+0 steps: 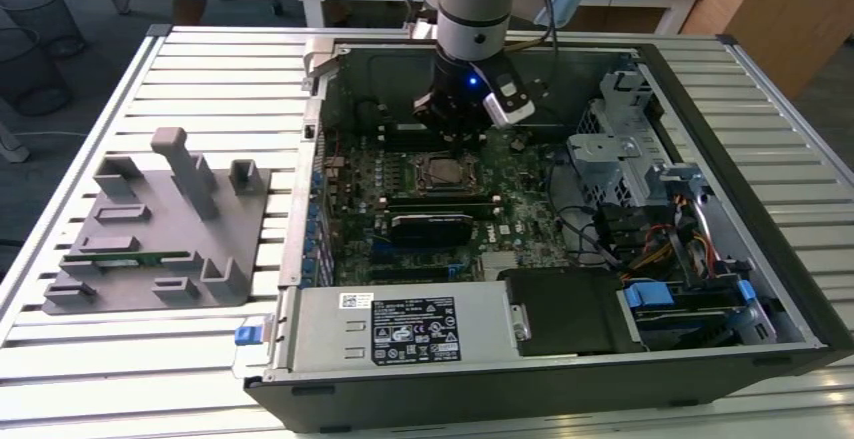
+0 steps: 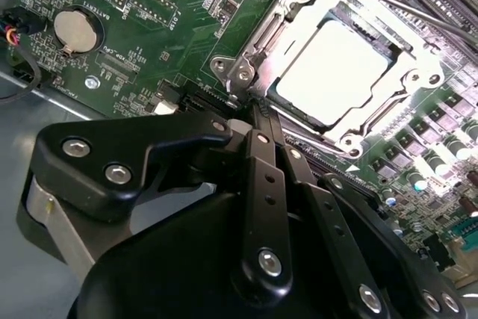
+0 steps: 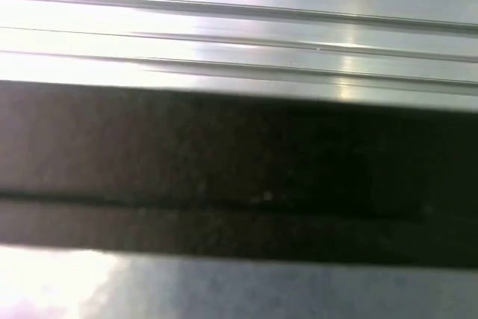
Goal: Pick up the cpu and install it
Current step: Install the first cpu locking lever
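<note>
While the cpu (image 2: 340,65) lies flat in its socket frame (image 2: 299,5) on the motherboard (image 2: 149,35), the gripper (image 2: 250,106) hangs just beside the frame's edge, clenched and empty, the chip directly ahead of its tips.

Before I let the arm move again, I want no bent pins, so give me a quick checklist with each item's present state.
1. cpu lies inside the socket frame: ok.
2. cpu sits flat, no corner raised: looks ok.
3. end effector shut and holding nothing: ok.
4. end effector tip at the socket frame's edge, off the cpu's top: ok.
5. Socket frame clamped down and locked: cannot tell.
</note>
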`<action>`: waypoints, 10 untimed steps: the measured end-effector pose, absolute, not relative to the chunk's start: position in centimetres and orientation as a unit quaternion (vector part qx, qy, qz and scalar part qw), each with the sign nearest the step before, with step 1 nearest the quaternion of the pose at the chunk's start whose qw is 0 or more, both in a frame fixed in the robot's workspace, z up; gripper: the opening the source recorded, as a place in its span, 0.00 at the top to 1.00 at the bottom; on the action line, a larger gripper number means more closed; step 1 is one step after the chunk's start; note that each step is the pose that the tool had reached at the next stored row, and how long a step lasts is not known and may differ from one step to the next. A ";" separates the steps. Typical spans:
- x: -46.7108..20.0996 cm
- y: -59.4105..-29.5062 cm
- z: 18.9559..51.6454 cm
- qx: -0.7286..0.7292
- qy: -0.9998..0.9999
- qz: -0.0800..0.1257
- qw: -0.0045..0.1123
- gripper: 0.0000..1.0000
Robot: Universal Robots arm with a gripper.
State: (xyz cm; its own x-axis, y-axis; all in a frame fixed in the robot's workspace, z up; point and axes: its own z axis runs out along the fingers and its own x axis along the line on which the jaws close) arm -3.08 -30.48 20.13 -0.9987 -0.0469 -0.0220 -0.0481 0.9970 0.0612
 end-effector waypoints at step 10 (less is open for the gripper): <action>-3.1 -30.5 19.8 -0.024 1.000 0.012 0.009 0.89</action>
